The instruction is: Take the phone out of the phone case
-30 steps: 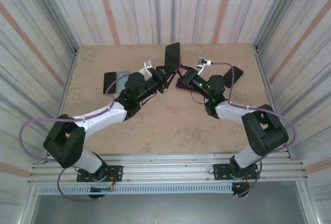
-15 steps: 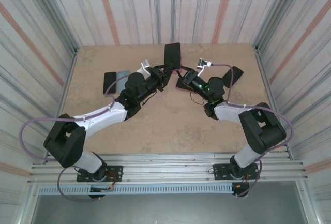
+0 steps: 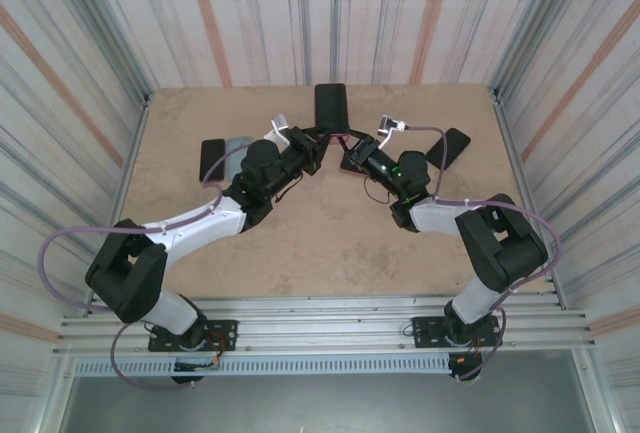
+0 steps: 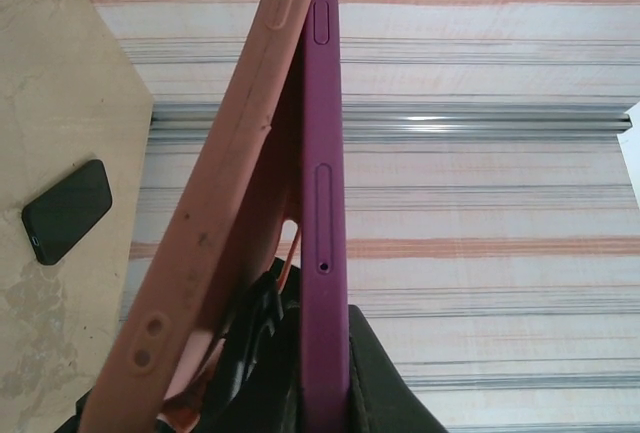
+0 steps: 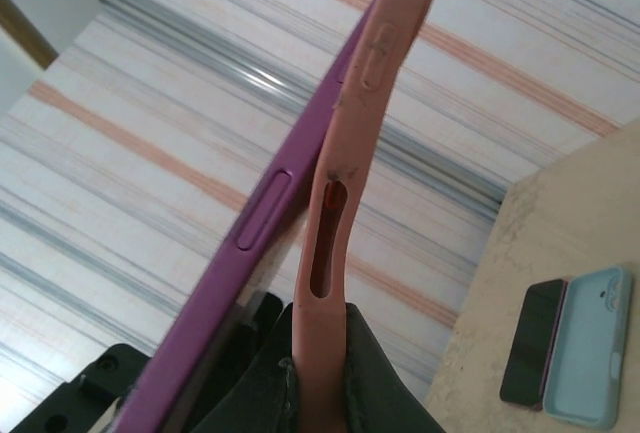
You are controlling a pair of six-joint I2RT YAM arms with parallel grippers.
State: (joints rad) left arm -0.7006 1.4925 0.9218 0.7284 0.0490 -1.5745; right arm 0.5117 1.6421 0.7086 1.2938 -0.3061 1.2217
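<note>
- L hand point(image 4: 322, 398): closed on purple phone point(image 4: 323, 203), edge-on, upright; upper centre of top view, above counter point(image 3: 300, 243).
- R hand point(image 5: 318, 373): clamped on pink case point(image 5: 335, 183) rim. Opposed grips let the case peel off.
- L wrist view: case bows away at lower left, touches phone at top; judged partly freed.
- Matl: case soft, matte, scuffed, w/ button bumps and slot cutout; phone rigid, smooth, flat-sided.

Top view: bright, even, diffuse light from above; faint soft shadows on the table point(image 3: 320, 243). Straight lines bow slightly toward the corners. Wrist views: well lit, striped wall point(image 4: 500, 33) crisp; pink case point(image 4: 215, 223) and purple phone point(image 4: 322, 203) slightly soft, bottom centre dark.
</note>
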